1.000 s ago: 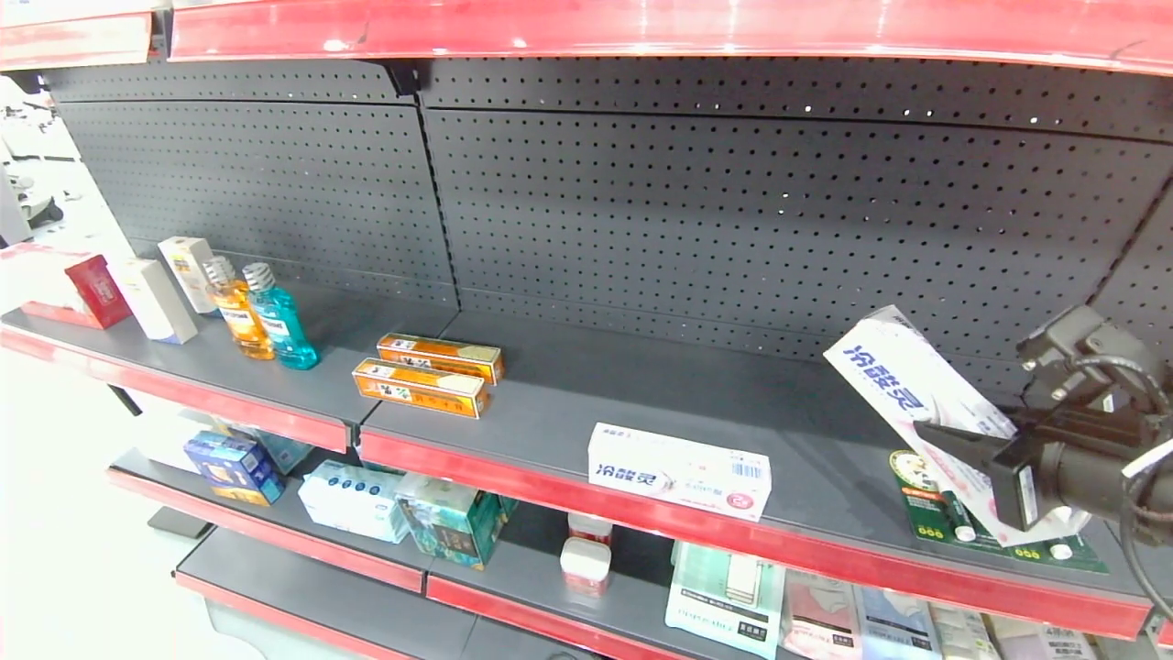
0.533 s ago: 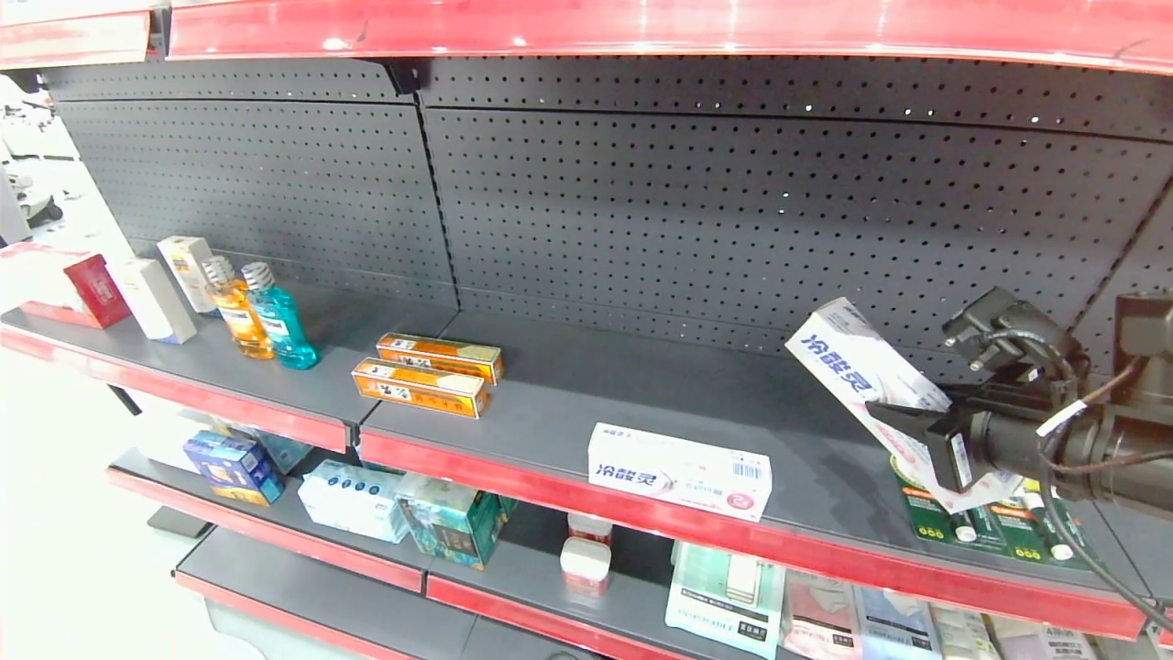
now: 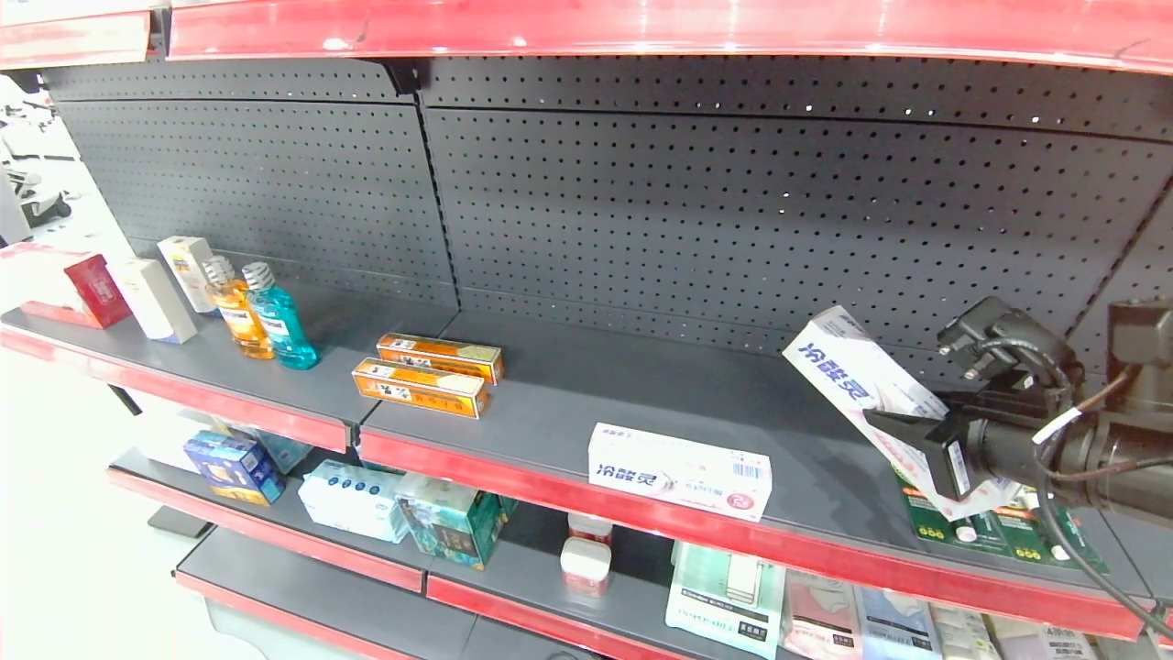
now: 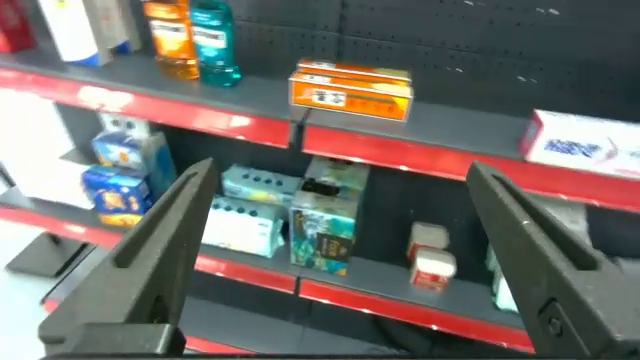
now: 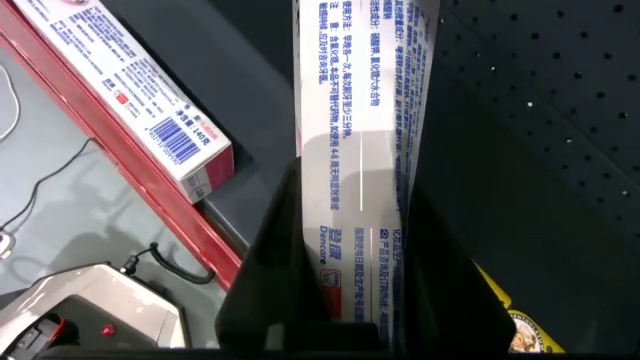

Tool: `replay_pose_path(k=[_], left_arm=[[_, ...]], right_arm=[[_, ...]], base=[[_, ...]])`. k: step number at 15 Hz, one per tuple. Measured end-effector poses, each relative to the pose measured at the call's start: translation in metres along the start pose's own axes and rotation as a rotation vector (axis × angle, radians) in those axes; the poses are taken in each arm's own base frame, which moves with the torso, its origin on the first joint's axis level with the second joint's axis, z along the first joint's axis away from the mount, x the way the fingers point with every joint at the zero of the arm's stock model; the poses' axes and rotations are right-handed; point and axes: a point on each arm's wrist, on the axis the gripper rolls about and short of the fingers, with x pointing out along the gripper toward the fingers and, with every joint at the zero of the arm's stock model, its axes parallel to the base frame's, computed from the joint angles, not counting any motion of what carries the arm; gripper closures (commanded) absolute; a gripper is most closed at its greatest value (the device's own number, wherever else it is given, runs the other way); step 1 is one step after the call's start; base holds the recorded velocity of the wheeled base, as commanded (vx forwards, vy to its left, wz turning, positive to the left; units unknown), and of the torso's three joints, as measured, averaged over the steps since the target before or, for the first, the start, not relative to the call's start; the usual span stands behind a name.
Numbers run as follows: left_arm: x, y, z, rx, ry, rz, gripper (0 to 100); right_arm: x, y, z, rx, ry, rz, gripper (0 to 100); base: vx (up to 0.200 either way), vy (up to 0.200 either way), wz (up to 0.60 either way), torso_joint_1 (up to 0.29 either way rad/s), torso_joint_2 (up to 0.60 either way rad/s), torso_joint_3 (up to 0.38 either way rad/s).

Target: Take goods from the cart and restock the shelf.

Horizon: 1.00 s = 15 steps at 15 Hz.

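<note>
Right fingers (image 3: 916, 438) are clamped on one white toothpaste box (image 3: 852, 371) near its lower end. The box tilts up past the fingertips over the shelf (image 3: 586, 385), with blue characters and a small-print panel on its faces (not transcribed). Left fingers (image 4: 150, 265) are spread wide, nothing between them. Count on this tier out beyond the right fingertips: one matching lying box (image 3: 680, 470) with barcode, two orange boxes (image 3: 420, 388), one orange mouthwash bottle (image 3: 240, 321), one teal mouthwash bottle (image 3: 284, 330); just under the right fingers lie green blister cards (image 3: 999, 536), count unclear.
</note>
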Motion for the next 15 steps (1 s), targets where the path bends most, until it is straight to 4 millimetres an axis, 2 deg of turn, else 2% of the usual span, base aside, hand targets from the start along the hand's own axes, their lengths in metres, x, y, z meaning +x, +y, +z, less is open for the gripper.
replay_pose_path(k=[2, 5, 10, 15], left_arm=[[0.000, 0.001, 0.000, -0.001, -0.002, 0.023, 0], [0.000, 0.003, -0.002, 0.002, 0.011, 0.149, 0], [0.000, 0.003, -0.003, -0.004, 0.020, 0.120, 0], [0.000, 0.003, -0.003, -0.007, 0.019, 0.119, 0]], right_arm=[[-0.002, 0.001, 0.000, -0.002, -0.003, -0.002, 100], [-0.004, 0.001, 0.000, -0.009, -0.009, -0.006, 100], [-0.004, 0.001, 0.000, -0.008, -0.008, -0.003, 100], [0.006, 0.000, 0.002, -0.019, -0.008, 0.038, 100]], base=[[0.000, 0.000, 0.00, 0.000, 0.00, 0.000], [0.000, 0.000, 0.00, 0.000, 0.00, 0.000], [0.000, 0.000, 0.00, 0.000, 0.00, 0.000], [0.000, 0.000, 0.00, 0.000, 0.00, 0.000]])
